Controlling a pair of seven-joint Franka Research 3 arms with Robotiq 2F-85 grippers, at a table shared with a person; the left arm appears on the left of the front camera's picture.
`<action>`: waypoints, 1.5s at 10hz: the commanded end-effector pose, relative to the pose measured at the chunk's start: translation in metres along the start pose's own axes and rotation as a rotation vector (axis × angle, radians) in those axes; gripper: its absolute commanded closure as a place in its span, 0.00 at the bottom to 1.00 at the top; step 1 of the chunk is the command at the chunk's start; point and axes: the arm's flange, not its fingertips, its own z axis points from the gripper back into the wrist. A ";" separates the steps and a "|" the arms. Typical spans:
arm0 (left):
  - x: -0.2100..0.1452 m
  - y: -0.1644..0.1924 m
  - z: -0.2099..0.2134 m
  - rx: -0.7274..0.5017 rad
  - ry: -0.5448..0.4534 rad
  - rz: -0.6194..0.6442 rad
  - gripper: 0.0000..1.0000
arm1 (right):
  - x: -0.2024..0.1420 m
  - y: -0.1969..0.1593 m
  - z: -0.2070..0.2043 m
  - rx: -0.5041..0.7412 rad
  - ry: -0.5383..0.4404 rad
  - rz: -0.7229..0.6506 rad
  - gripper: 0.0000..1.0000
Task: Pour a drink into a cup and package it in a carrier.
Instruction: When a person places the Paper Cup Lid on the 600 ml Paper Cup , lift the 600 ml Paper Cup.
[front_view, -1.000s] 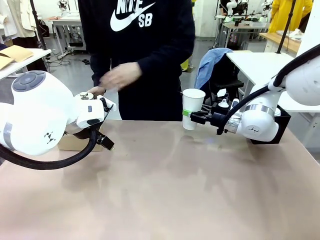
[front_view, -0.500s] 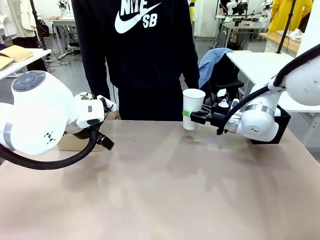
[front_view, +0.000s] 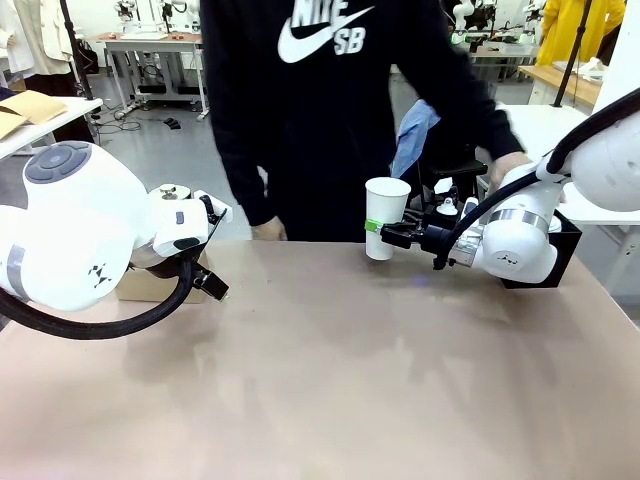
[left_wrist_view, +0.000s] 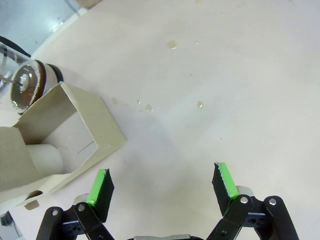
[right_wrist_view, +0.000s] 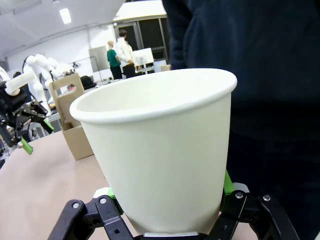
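- Cup (right_wrist_view: 160, 150): gripped upright by the right fingers (right_wrist_view: 227, 183), well right of the carrier (left_wrist_view: 60, 135).
- Left fingers (left_wrist_view: 99, 187): spread open over the bench (left_wrist_view: 225, 75), beside the carrier.
- Press pot (left_wrist_view: 25, 85): placed just beside the carrier.

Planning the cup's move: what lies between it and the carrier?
Bare table between cup and carrier in the front view; a person's hand is at the far edge.

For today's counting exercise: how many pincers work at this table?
2. The left pincer hangs open over the table beside the carrier; the right pincer grips the cup.
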 end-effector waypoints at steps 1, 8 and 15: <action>0.000 0.000 0.000 -0.002 -0.001 0.000 0.00 | 0.005 0.001 -0.001 -0.010 -0.014 -0.004 0.19; 0.000 0.000 0.000 -0.002 -0.001 0.000 0.00 | 0.005 0.001 -0.001 -0.010 -0.014 -0.004 0.19; 0.000 0.000 0.000 -0.002 -0.001 0.000 0.00 | 0.005 0.001 -0.001 -0.010 -0.014 -0.004 0.19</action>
